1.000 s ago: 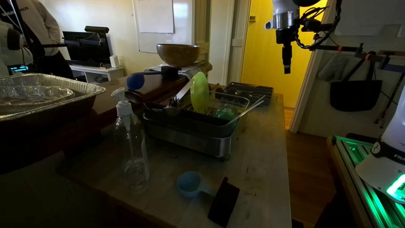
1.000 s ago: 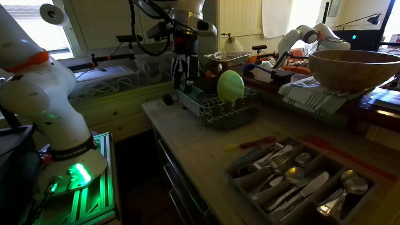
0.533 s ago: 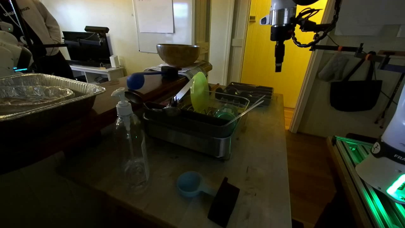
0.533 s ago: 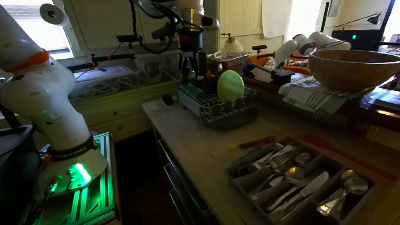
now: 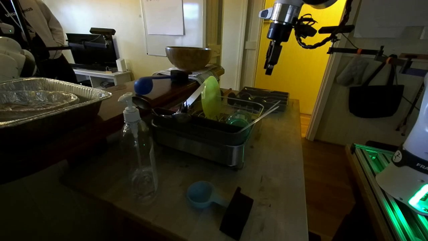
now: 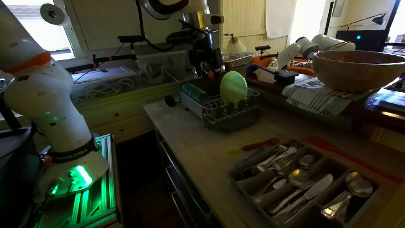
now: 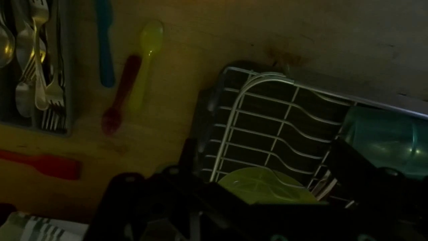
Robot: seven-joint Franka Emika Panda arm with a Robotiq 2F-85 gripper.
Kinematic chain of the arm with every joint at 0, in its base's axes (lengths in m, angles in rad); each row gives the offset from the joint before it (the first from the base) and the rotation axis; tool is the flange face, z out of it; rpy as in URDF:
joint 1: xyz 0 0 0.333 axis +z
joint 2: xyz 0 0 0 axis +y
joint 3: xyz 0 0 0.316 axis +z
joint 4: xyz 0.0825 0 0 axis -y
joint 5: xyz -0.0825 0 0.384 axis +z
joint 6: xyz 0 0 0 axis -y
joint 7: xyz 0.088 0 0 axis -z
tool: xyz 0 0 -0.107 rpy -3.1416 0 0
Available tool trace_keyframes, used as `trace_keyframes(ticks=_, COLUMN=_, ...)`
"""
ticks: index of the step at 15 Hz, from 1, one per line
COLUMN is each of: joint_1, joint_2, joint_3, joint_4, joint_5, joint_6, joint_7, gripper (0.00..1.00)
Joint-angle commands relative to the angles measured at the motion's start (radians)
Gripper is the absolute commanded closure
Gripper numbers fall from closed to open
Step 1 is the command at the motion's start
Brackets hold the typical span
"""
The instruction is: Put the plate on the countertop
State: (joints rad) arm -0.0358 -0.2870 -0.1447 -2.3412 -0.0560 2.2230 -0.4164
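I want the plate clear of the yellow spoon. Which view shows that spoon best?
The wrist view: looking down, it shows the yellow spoon from bowl to handle, beside the red spoon. In an exterior view only its broad end is clear; elsewhere I can't find it.

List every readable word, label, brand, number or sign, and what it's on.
"FRANKA EMIKA" (first letter blurred): arm's base band.
"FRA", cut by the picture edge: same band.
Round logo, same band: unclear.
"NUS": sweatshirt; other letters partly hidden or blurred.
Marks atop the paper: too small to read.
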Motion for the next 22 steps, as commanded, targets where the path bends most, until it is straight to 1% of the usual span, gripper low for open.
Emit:
trace_keyframes(ticks=1, joint_1=-0.004, joint_2=-0.001, joint_3=0.001, joint_4=0.002, joint_5=0.0, joint_6=-0.002, joint_7=0.0, gripper=0.0)
trace_keyframes(ticks=5, joint_1=-0.008, joint_2=-0.004, joint_3=-0.002, joint_4=0.003, joint_5=0.0, joint_6=-0.002, joint_7=0.0, gripper=0.0)
trace_keyframes(ticks=6, joint_1=-0.013, joint_2=0.002, joint_3=0.0, joint_4=0.012, joint_5=-0.005, joint_6=-0.002, joint_7=0.019, gripper=0.0)
trace_keyframes(ticks=7, joint_1=-0.012, joint_2=0.004, joint_3=-0.004, joint_4=0.012, joint_5=-0.007, joint_6=0.048, joint_7=0.005, gripper=0.0)
trace_keyframes(ticks=11, joint_1=0.03, joint_2=0.053, joint_3=-0.047, joint_4=0.058, joint_5=0.103, joint_6=0.191, joint_7=-0.146, gripper=0.0)
trace_keyframes(ticks=12, joint_1=0.05, joint_2=0.07, joint_3=-0.062, joint_4=0.071, joint_5=0.161, joint_6=0.209, joint_7=-0.207, gripper=0.0)
trace_keyframes(ticks=13, joint_1=0.062, joint_2=0.086, joint_3=-0.067, joint_4=0.082, joint_5=0.195, joint_6=0.221, joint_7=-0.253, gripper=0.0)
trace_keyframes(ticks=16, joint_1=0.089, joint_2=0.137, joint_3=-0.066, joint_4=0.118, joint_5=0.305, joint_6=0.229, joint_7=-0.411, gripper=0.0)
trace_keyframes(ticks=17, joint_1=0.091, joint_2=0.157, joint_3=-0.058, joint_4=0.134, joint_5=0.322, joint_6=0.22, joint_7=-0.458, gripper=0.0)
trace_keyframes(ticks=18, joint_1=0.086, joint_2=0.177, joint_3=-0.046, joint_4=0.15, joint_5=0.316, joint_6=0.217, joint_7=-0.491, gripper=0.0)
trace_keyframes(ticks=22, joint_1=0.065, joint_2=0.256, joint_3=-0.005, joint_4=0.205, joint_5=0.264, joint_6=0.241, joint_7=-0.645, gripper=0.0)
